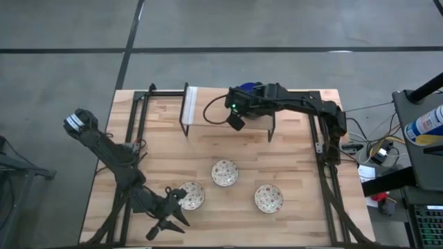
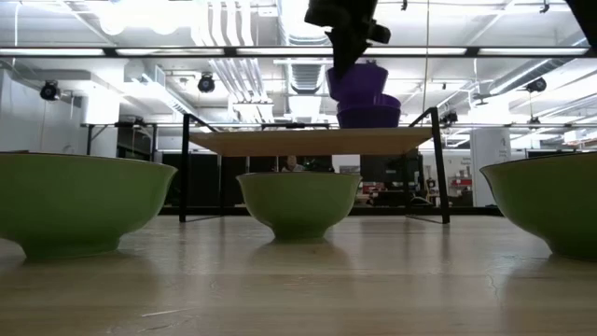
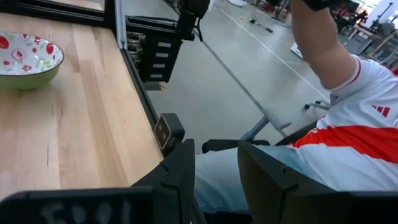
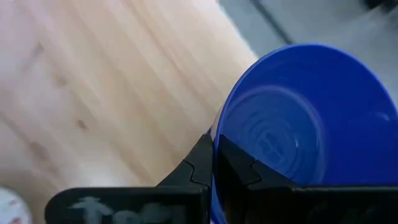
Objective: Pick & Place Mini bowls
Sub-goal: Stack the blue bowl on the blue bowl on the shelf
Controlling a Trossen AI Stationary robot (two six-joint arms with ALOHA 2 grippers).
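**Blue bowl pinched above raised shelf**

Pale wood tabletop (image 1: pixel 291 166) on grey floor, framed by black rails. Raised wooden shelf (image 2: pixel 312 140) on thin black legs across far side of tabletop. Right arm stretched over that shelf from right edge, right claw (image 4: pixel 214 163) pressed together on rim of blue bowl (image 4: pixel 298 124), one finger inside the rim and one outside. Held bowl tilted, just above two more blue bowls stacked (image 2: pixel 368 107) on the shelf; touching or apart, cannot tell. Left arm low at near left corner, left claw (image 1: pixel 166 223) spread, holding nothing, just beside left patterned bowl (image 1: pixel 192 196). Middle patterned bowl (image 1: pixel 225 172) and right patterned bowl (image 1: pixel 268 198) well apart from both claws, green outside, cream with red speckles inside. Person in white and red shirt (image 3: pixel 348 124) beyond tabletop edge.
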